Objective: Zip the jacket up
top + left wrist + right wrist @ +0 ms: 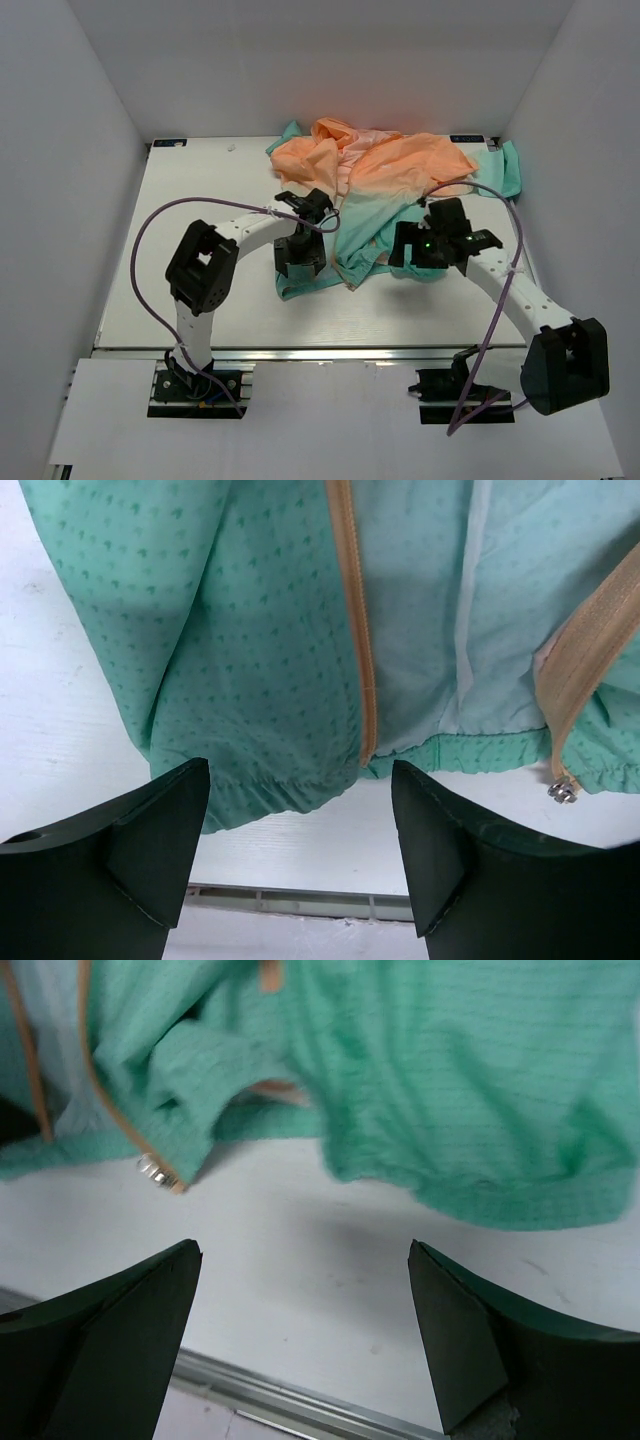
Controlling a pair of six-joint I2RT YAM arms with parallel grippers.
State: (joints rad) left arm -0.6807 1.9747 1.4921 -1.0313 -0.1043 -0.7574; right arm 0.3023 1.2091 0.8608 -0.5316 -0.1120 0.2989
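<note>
Broadly, the white table (200, 300) carries the jacket (400, 170) crumpled at its far middle and right, teal hem nearest. Its orange zipper (355, 630) lies unjoined, with a small metal slider (562, 792) at the hem. The left gripper (300, 780) and right gripper (305, 1250) hover over the hem edge, fingers spread, grasping nothing. Purple cables (140, 250) loop beside both arms. Dark tags (170, 143) at the far corners are illegible.
</note>
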